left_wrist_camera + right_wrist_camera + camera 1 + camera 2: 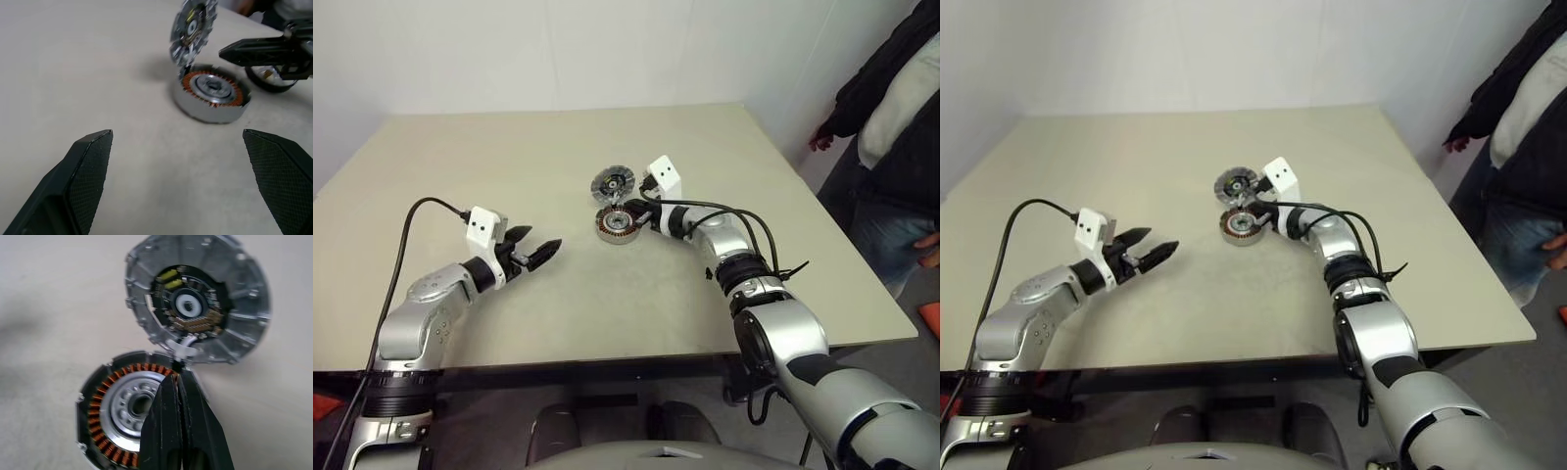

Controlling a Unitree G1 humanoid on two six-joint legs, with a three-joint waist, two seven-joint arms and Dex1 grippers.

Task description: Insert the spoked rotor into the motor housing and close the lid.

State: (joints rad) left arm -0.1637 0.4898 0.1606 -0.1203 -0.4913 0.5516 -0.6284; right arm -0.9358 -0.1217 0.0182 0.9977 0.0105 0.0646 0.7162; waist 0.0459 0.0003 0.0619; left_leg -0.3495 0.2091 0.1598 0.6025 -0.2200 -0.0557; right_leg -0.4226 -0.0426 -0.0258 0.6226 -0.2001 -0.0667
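Lid [198, 303] upright on edge, ribbed face showing.

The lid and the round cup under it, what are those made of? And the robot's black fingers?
The lid looks like cast metal, matte silver, with raised radial ribs around a dark centre holding small electronic parts. The motor housing seems metal too, with a ring of copper-coloured windings that look like wire. The spoked rotor inside shines like polished metal. The left gripper's fingers look like black plastic with a fine textured grip surface.
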